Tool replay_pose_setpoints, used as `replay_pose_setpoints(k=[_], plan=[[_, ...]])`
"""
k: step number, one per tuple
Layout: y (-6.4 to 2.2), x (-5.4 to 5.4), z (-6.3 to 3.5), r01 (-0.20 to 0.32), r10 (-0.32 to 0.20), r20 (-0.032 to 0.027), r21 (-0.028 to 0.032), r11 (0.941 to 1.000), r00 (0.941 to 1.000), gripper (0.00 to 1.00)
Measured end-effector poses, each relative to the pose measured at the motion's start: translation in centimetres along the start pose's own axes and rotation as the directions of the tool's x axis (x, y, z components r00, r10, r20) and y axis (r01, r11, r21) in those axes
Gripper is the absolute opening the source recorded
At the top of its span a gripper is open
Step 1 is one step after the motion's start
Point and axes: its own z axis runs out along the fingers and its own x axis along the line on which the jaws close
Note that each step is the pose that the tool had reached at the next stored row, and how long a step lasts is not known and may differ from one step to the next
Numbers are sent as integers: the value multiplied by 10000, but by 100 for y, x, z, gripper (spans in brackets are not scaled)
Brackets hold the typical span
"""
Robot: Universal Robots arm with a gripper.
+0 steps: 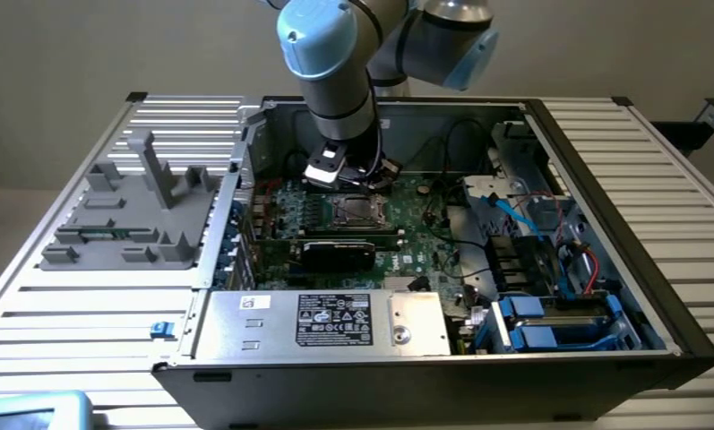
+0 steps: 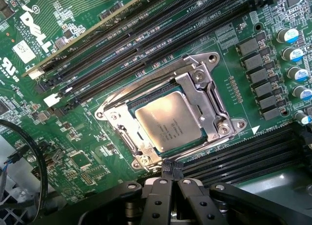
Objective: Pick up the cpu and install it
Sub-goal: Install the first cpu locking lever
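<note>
CPU (image 2: 168, 122), silver top up, lies flat inside the socket frame (image 2: 214, 105) on the green motherboard (image 2: 73, 122). Just above the socket frame's edge, the gripper (image 2: 171, 167) has its fingertips pressed together, holding nothing. Beyond the socket run the dark memory slots (image 2: 146, 35).

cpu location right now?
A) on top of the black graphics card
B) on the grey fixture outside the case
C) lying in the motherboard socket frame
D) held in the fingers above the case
C: the cpu lies flat inside the metal socket frame on the motherboard, while the gripper sits shut and empty just beside the frame's edge.
</note>
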Motion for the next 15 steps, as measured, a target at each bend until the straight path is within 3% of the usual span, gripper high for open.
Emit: replay_pose_setpoints(k=[15], plan=[[1, 3, 9, -9, 9, 17, 31, 10000, 10000, 11]])
